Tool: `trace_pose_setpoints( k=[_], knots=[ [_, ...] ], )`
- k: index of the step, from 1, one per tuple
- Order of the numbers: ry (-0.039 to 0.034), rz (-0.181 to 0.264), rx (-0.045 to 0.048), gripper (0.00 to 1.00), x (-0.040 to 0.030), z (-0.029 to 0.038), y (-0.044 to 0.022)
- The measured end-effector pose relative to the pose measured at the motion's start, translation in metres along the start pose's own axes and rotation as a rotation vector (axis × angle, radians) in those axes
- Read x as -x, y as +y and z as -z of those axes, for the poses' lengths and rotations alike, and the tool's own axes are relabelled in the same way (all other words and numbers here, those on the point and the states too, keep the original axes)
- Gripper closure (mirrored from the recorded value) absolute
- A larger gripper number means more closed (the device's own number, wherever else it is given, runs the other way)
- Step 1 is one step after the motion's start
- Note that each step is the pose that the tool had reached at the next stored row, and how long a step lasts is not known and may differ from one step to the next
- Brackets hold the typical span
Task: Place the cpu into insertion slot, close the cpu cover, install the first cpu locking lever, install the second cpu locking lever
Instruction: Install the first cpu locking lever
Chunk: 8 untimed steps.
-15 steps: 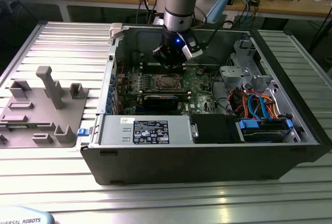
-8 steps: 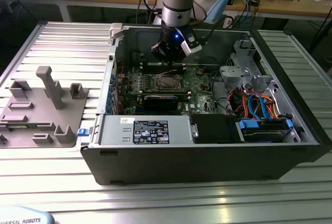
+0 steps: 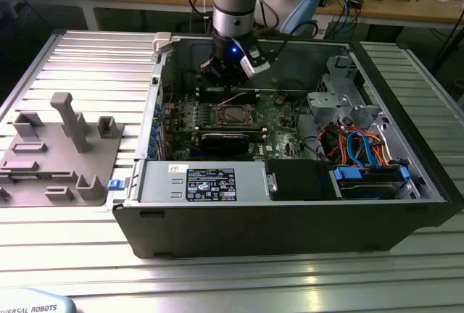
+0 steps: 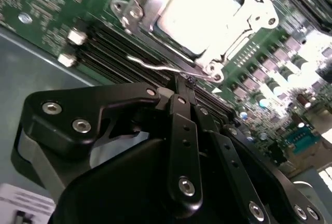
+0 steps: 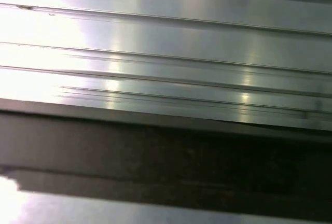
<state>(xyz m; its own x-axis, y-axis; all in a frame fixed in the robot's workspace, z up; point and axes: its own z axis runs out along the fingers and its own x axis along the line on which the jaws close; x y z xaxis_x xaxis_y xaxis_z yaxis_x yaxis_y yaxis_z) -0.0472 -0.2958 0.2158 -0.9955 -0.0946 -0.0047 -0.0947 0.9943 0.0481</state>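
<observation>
The cpu [image 4: 199,14] lies flat in the insertion slot [image 3: 233,115] on the green board, its silver top bright. The cpu cover [image 4: 254,19] is down around it as a silvery frame. A thin wire locking lever [image 4: 155,67] runs along the socket's edge on the gripper's side, raised slightly off the board. My gripper [image 4: 185,85] is shut, its black fingertips together right at that lever's end by the socket corner; they do not grip it. In the exterior view the gripper [image 3: 226,85] hangs inside the open case just behind the socket.
Long black memory slots [image 4: 111,45] run beside the socket. A grey power supply [image 3: 206,181] sits along the case's front wall, and a drive cage with blue and orange cables [image 3: 362,146] is on the exterior view's right. A grey fixture [image 3: 61,146] stands on the slatted table.
</observation>
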Motion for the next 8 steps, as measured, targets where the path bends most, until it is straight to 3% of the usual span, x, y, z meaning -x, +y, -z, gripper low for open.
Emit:
trace_pose_setpoints(
  k=[2, 5, 8],
  knots=[
    [-0.0014, 0.000, 0.0004, 0.89, -0.0023, 0.0000, -0.0004],
    [-0.0013, 0.000, 0.0003, 0.89, -0.0032, 0.0004, -0.0091],
    [-0.0014, 0.000, 0.0004, 0.89, -0.0032, -0.0009, -0.0093]
  ],
)
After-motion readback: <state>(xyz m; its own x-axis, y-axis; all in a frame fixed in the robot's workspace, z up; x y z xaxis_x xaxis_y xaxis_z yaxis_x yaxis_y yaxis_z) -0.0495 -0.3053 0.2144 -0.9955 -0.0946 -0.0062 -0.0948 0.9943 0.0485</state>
